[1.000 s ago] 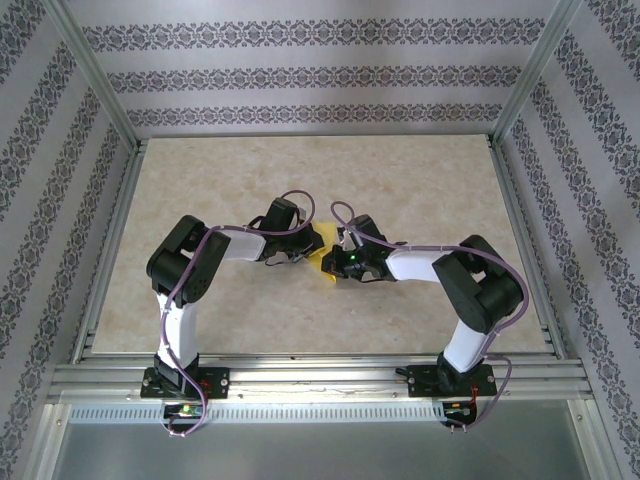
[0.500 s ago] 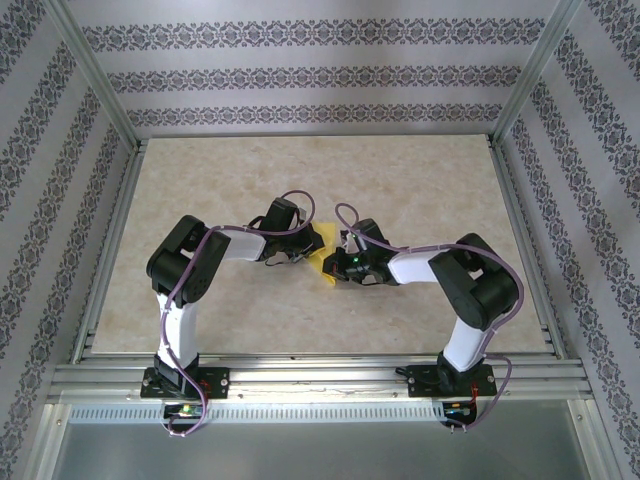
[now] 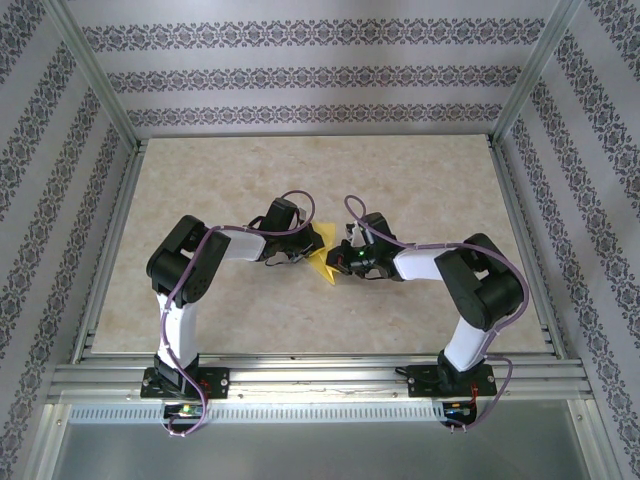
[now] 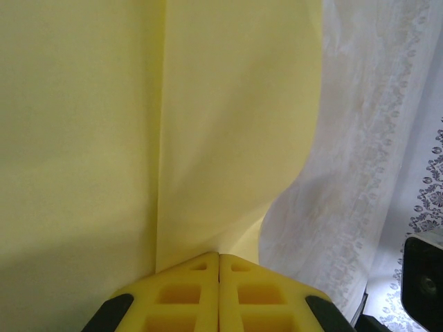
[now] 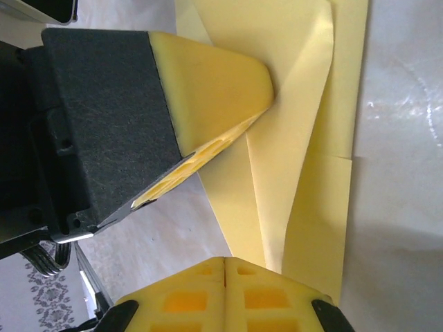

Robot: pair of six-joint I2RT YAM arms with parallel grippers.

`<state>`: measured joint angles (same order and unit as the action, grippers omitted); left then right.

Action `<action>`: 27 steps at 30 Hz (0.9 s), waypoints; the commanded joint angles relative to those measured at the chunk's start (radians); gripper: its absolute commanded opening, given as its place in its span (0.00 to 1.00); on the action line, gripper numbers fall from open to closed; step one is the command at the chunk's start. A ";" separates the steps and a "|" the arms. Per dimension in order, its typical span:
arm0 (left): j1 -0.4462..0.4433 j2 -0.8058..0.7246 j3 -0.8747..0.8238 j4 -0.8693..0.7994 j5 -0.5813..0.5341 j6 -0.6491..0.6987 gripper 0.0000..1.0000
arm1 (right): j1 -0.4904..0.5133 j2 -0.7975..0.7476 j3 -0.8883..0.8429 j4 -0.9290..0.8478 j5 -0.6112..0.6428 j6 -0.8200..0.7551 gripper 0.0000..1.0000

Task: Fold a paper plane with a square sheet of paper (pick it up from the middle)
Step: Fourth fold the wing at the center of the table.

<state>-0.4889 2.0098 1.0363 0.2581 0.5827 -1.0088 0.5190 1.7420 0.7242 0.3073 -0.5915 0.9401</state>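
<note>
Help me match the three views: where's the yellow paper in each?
Top: paper at centre, just right of the left tool.
Left wrist: left and centre, above the left tool.
Right wrist: upper right to bottom centre.
Shared landmark: left tool, pinching the paper.

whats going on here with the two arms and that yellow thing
Two robot arms are folding a yellow sheet of paper into a plane at the middle of the table. The left fingers are shut on a creased flap of it. The right fingers are shut too, tips at the sheet's edge; whether they pinch it is unclear. It is partly folded, not yet a plane.
</note>
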 commanded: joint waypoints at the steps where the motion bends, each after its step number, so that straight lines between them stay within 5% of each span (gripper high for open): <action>1: 0.006 0.026 -0.021 -0.028 0.008 0.009 0.08 | 0.014 -0.015 0.033 -0.029 0.012 -0.015 0.00; 8: 0.007 0.027 -0.024 -0.017 0.008 0.002 0.08 | 0.037 -0.029 0.075 -0.151 0.049 -0.072 0.00; 27: 0.005 0.027 -0.037 -0.005 0.009 -0.002 0.08 | 0.026 0.045 -0.018 -0.030 0.019 -0.008 0.00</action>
<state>-0.4889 2.0098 1.0267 0.2707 0.5995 -1.0096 0.5468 1.7885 0.7361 0.2676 -0.5663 0.9192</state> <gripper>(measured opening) 0.082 0.049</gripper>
